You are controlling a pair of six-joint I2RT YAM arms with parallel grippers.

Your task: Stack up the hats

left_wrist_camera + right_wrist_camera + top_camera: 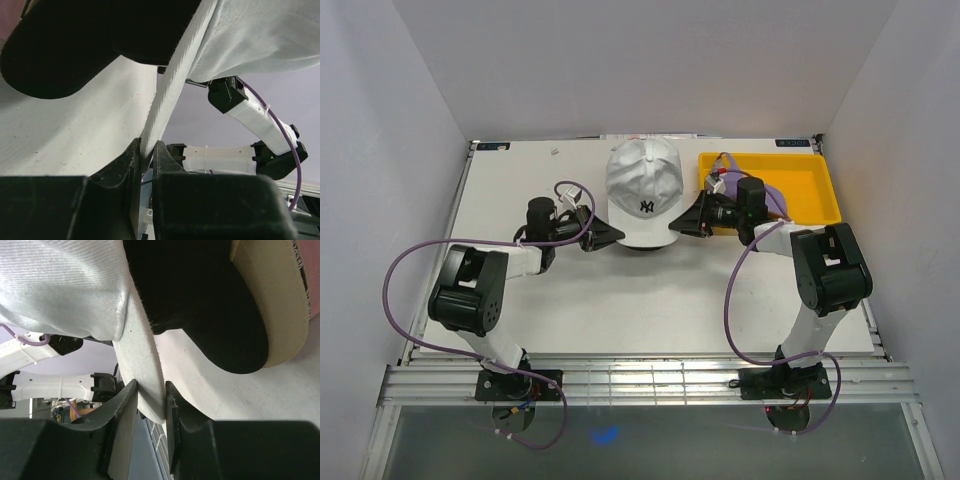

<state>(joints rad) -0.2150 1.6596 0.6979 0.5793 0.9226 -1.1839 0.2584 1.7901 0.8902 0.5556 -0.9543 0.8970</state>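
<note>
Now, white hat: at the middle rear of the table, crown up, logo and brim facing the arms, with a gripper at each side of the brim.
Left gripper: from overhead it only looks to be touching the brim's left edge. Its own camera settles the matter (fingers squeezed tight on the white brim edge, cloth rising out from between them).
Right gripper: the mirror image at the brim's right edge. Overhead can't show the grip, but the right wrist camera has both fingers clamped on the thick white brim.
Black hat: overhead gives just a dark sliver under the white brim. Both wrist cameras show it plainly, a dark curved shape tucked beneath the white hat.
Pink hat: a scrap of pink at the frame edge beyond the black one, seen by the wrist cameras only, with the rest hidden.
Tan band: a curved strip hugging the black shape, in the right wrist view alone (I can't tell which hat it belongs to).
Purple hat: lying in the yellow tray at the right rear, partly hidden behind the right arm's wrist. Only the overhead camera sees it.
Purple cable: looping along the far arm's white casing, in view past the white brim from the left wrist.
</note>
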